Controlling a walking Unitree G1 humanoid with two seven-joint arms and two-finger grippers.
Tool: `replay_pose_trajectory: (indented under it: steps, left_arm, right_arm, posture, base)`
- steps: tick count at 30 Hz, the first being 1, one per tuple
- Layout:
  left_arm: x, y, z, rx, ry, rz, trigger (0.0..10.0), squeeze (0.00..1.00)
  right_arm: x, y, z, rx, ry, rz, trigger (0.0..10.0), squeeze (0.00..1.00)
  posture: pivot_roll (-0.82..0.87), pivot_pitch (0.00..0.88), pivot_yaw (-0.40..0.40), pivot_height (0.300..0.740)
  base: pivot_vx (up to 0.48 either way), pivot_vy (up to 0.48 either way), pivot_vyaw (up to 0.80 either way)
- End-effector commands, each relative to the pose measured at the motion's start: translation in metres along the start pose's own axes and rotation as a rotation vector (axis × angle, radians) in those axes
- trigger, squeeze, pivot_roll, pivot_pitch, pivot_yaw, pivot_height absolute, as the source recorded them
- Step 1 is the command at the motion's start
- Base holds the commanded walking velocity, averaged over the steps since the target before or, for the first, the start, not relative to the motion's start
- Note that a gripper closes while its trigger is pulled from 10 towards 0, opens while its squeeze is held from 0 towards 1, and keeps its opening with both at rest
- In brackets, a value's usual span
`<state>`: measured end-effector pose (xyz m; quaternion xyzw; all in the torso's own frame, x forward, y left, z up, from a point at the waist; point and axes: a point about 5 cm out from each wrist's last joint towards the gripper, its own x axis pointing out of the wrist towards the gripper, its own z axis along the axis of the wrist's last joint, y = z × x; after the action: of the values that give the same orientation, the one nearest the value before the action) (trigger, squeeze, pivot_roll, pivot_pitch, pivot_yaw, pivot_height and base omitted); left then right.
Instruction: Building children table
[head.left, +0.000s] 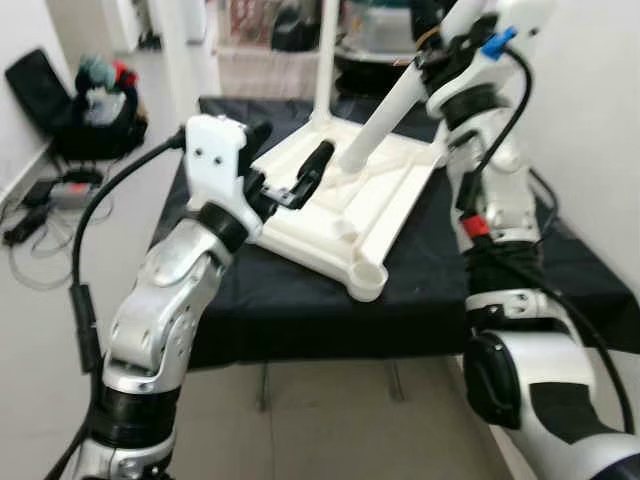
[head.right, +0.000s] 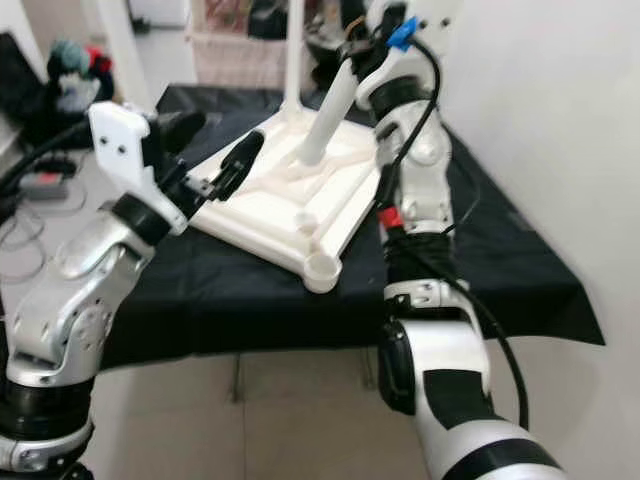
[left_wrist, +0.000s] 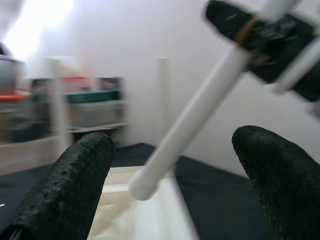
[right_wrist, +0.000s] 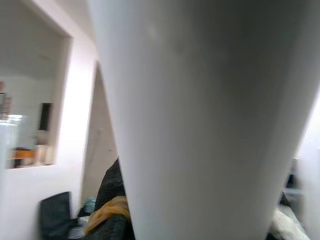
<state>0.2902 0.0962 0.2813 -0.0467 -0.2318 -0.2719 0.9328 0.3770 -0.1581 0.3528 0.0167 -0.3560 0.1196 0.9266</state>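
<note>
The upturned white children's table (head.left: 350, 215) lies on the black-draped tabletop (head.left: 300, 310). The right tool (head.left: 440, 55), apparently clenched, slants a stiff, light-looking leg (head.left: 385, 120) above the tabletop. The left tool (head.left: 300, 185) hovers released above the frame; grip high.

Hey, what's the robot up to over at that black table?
It is putting together a small white children's table. The tabletop lies upside down on the black table, with more than one leg already standing. The right gripper holds another leg tilted, its lower end above the tabletop's underside. The left gripper hovers open over the tabletop's near-left edge. The nearest corner socket has no leg yet.
</note>
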Motion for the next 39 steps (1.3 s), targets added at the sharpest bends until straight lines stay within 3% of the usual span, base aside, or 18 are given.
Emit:
replay_pose_trajectory:
  steps: [1, 19, 21, 24, 27, 35, 39]
  left_arm:
    - [0.001, 0.002, 0.002, 0.025, -0.005, -0.002, 10.0, 0.0]
    - [0.005, -0.001, -0.001, 0.041, -0.001, -0.031, 10.0, 0.0]
    - [0.006, -0.003, -0.003, 0.088, 0.015, -0.054, 10.0, 0.0]
    - [0.007, -0.007, -0.011, 0.239, 0.064, -0.107, 10.0, 0.0]
    - [0.01, -0.002, -0.015, 0.312, 0.088, -0.091, 10.0, 0.0]
    - [0.017, 0.003, -0.016, 0.338, 0.089, -0.075, 10.0, 0.0]
    - [0.03, 0.006, -0.016, 0.331, 0.073, -0.073, 10.0, 0.0]
  right_arm:
    - [0.003, 0.005, 0.004, 0.029, -0.02, 0.016, 10.0, 0.0]
    - [0.0, 0.014, 0.002, 0.029, -0.005, 0.05, 10.0, 0.0]
    - [0.0, 0.014, 0.003, 0.027, -0.004, 0.057, 10.0, 0.0]
    - [0.0, 0.013, 0.005, 0.024, 0.005, 0.094, 10.0, 0.0]
    - [-0.001, 0.011, 0.009, 0.01, 0.019, 0.161, 10.0, 0.0]
    - [-0.004, 0.006, 0.015, -0.008, 0.027, 0.217, 10.0, 0.0]
    - [-0.011, 0.011, 0.03, -0.009, -0.002, 0.315, 10.0, 0.0]
  posture:
    - [-0.03, 0.0, -0.076, 0.74]
    - [-0.03, 0.0, -0.068, 0.74]
    - [-0.04, 0.0, -0.067, 0.74]
    - [-0.05, 0.0, -0.065, 0.74]
    - [-0.05, 0.0, -0.061, 0.74]
    - [-0.06, 0.0, -0.058, 0.74]
    - [-0.08, 0.0, -0.04, 0.74]
  base:
    - [0.326, 0.0, 0.0]
    - [0.334, 0.0, 0.0]
    - [0.307, 0.0, 0.0]
    - [0.087, 0.0, 0.0]
    - [0.0, 0.0, 0.0]
    - [0.0, 0.0, 0.0]
    - [0.0, 0.0, 0.0]
